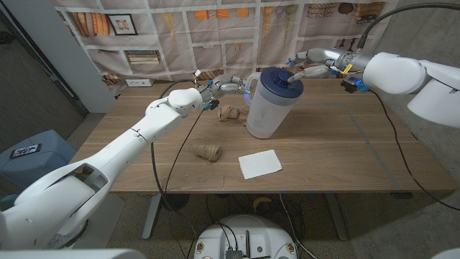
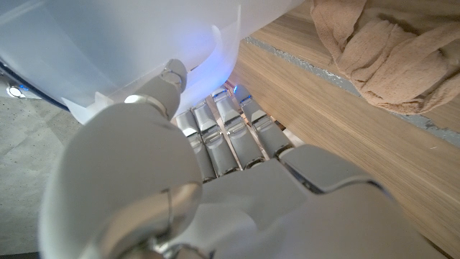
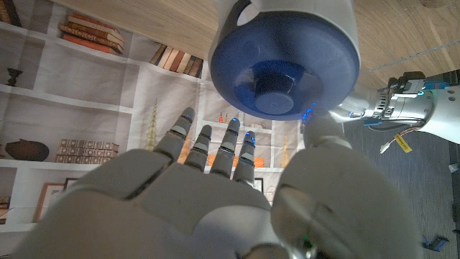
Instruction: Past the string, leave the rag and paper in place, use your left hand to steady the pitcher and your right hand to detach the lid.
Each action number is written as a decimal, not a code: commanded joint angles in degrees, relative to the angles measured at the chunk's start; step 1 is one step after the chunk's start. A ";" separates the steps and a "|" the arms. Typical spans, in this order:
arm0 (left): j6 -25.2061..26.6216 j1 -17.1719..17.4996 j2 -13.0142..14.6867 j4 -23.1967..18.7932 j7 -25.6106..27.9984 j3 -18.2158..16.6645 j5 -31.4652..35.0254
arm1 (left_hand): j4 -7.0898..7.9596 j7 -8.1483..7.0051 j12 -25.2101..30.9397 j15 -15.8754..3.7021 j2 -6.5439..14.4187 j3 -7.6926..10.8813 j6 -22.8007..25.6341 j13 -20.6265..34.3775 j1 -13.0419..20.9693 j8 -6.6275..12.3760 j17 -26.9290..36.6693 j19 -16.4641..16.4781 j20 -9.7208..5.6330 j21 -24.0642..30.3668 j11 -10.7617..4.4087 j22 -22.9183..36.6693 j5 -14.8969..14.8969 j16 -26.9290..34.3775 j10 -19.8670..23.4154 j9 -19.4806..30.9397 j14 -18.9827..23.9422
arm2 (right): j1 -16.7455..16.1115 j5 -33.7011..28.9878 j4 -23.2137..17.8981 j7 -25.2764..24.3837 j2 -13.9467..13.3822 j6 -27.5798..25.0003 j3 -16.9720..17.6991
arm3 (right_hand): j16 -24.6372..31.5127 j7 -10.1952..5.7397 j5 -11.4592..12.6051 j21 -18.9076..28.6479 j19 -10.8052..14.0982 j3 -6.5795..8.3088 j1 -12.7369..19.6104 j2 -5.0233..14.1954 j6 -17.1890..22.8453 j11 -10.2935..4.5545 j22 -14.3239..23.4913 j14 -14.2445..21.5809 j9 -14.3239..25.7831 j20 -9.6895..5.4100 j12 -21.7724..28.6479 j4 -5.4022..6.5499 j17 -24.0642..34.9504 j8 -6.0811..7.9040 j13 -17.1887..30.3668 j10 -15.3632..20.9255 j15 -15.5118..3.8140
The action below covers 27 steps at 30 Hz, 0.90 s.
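The translucent pitcher (image 1: pixel 267 108) stands upright at the table's middle back, its dark blue lid (image 1: pixel 279 78) seated on top. My left hand (image 1: pixel 228 85) reaches in from the left and holds the pitcher by its handle side; in the left wrist view the thumb and fingers (image 2: pixel 230 133) close around the pitcher's handle. My right hand (image 1: pixel 305 72) hovers just right of the lid, fingers spread, holding nothing. The right wrist view shows the lid (image 3: pixel 284 61) a short way beyond the fingertips (image 3: pixel 230 147).
A tan rag (image 1: pixel 228 113) (image 2: pixel 388 57) lies bunched just left of the pitcher, below my left hand. A ball of string (image 1: pixel 207 150) sits nearer the front, with a white sheet of paper (image 1: pixel 260 163) to its right. Cables trail over the table's edges.
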 commanded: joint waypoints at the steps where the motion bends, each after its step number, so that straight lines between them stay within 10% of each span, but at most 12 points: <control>1: 0.24 0.17 0.25 -0.67 0.14 -0.03 0.16 | 0.85 1.17 -0.01 -5.90 2.75 1.25 1.91 0.32 -1.98 0.37 0.18 0.55 -8.68 0.01 0.14 0.20 0.30 0.24 0.58 0.28 0.45 | 6.92 -2.73 0.33 6.58 0.99 -1.14 -5.04 | 0.50 -0.26 0.28 0.21 -0.16 0.60 0.28 0.44 -0.06 -0.22 0.15 0.23 0.31 0.41 -0.13 0.10 0.08 0.02 0.31 0.04 -0.41; 27: 0.64 0.88 0.79 -1.58 0.64 -0.53 -0.22 | 0.80 1.13 0.02 -6.06 2.75 1.44 2.00 0.37 -2.09 0.39 0.25 0.64 -8.64 -0.01 -0.04 0.20 0.29 0.34 1.01 0.33 0.88 | 10.00 -8.77 0.37 10.12 3.43 -1.35 -8.60 | 2.10 -2.22 -1.28 0.89 0.71 0.95 3.55 -0.87 5.09 -2.58 0.13 2.71 0.65 -0.17 0.76 0.48 0.55 2.39 0.85 4.15 -1.95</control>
